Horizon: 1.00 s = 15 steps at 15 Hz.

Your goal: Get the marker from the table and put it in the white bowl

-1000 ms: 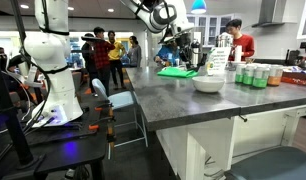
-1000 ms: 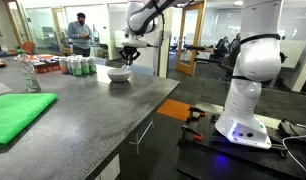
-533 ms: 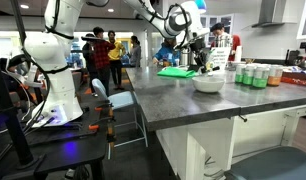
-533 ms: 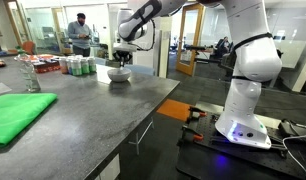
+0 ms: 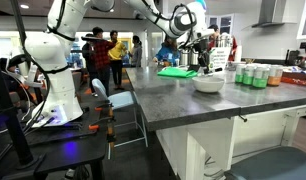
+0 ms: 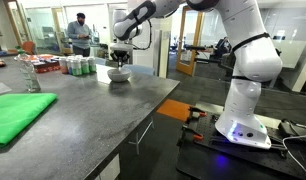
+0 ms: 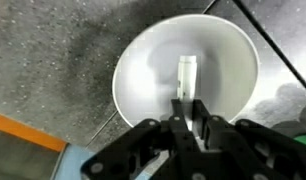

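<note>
The white bowl (image 7: 185, 80) fills the wrist view right below my gripper (image 7: 186, 108). The fingers are closed on a thin stick, the marker (image 7: 186, 72), which looks pale here and points down over the bowl's middle. In both exterior views the gripper (image 5: 203, 63) (image 6: 120, 58) hangs just above the bowl (image 5: 208, 84) (image 6: 119, 74) on the dark grey table (image 5: 193, 108) (image 6: 88, 110). The marker is too small to make out in the exterior views.
Green-labelled cans (image 5: 255, 75) (image 6: 75, 66) stand beside the bowl. A green cloth (image 5: 176, 71) (image 6: 13, 112) lies on the table. People (image 5: 108, 55) (image 6: 81, 35) stand behind. A black cart (image 5: 53, 140) with cables sits by the robot base (image 6: 243, 110).
The arm has shifted a little sideways, so the gripper with the marker now hangs directly over the bowl.
</note>
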Each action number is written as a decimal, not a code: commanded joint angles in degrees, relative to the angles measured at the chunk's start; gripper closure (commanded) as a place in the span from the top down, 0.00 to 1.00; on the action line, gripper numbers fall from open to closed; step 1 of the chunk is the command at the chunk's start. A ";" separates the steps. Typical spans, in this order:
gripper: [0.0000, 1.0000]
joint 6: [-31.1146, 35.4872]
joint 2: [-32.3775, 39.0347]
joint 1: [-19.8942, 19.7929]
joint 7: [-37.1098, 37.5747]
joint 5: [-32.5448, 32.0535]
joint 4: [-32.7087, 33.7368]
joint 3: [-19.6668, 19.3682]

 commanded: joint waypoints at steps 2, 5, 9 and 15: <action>0.51 -5.56 -0.10 0.03 0.02 3.25 1.75 -0.11; 0.73 -5.23 -0.85 0.08 -0.29 4.23 1.15 0.04; 0.99 -7.75 -4.11 1.08 -0.74 2.74 -1.25 -0.32; 1.00 -15.27 -14.70 2.59 -4.02 -2.01 -9.70 0.17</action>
